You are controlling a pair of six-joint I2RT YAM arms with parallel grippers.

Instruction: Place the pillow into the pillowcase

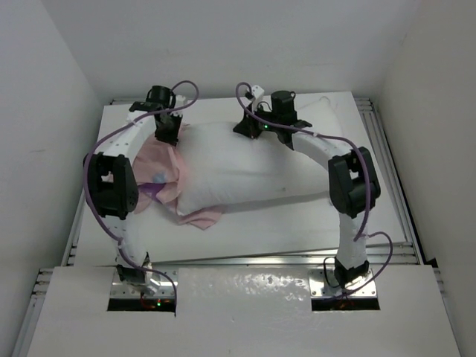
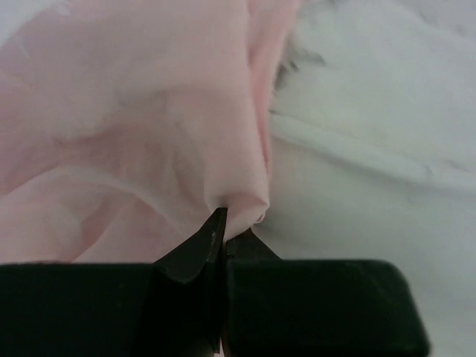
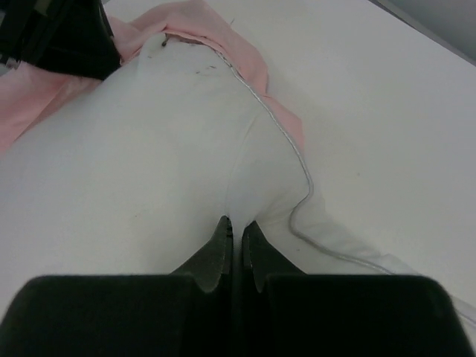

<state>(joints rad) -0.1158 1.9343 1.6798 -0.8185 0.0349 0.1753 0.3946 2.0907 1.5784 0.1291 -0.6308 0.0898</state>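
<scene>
The plump white pillow (image 1: pixel 253 163) lies across the middle of the table. The thin pale pink pillowcase (image 1: pixel 158 169) is bunched round its left end, and a fold pokes out below at the front. My left gripper (image 1: pixel 168 131) is at the pillow's far left corner. In the left wrist view the left gripper (image 2: pixel 225 223) is shut on a fold of the pink pillowcase (image 2: pixel 134 111), with the pillow (image 2: pixel 372 119) to the right. My right gripper (image 1: pixel 253 126) is on the pillow's far edge. The right gripper (image 3: pixel 235 227) is shut on a pinch of the pillow (image 3: pixel 149 149), and the pillowcase (image 3: pixel 197 22) lies beyond.
The white table (image 1: pixel 297 223) has metal rails (image 1: pixel 394 178) along its sides and white walls close around it. In the right wrist view the left arm's black gripper body (image 3: pixel 63 37) shows at the top left. Purple cables (image 1: pixel 100 149) loop off both arms.
</scene>
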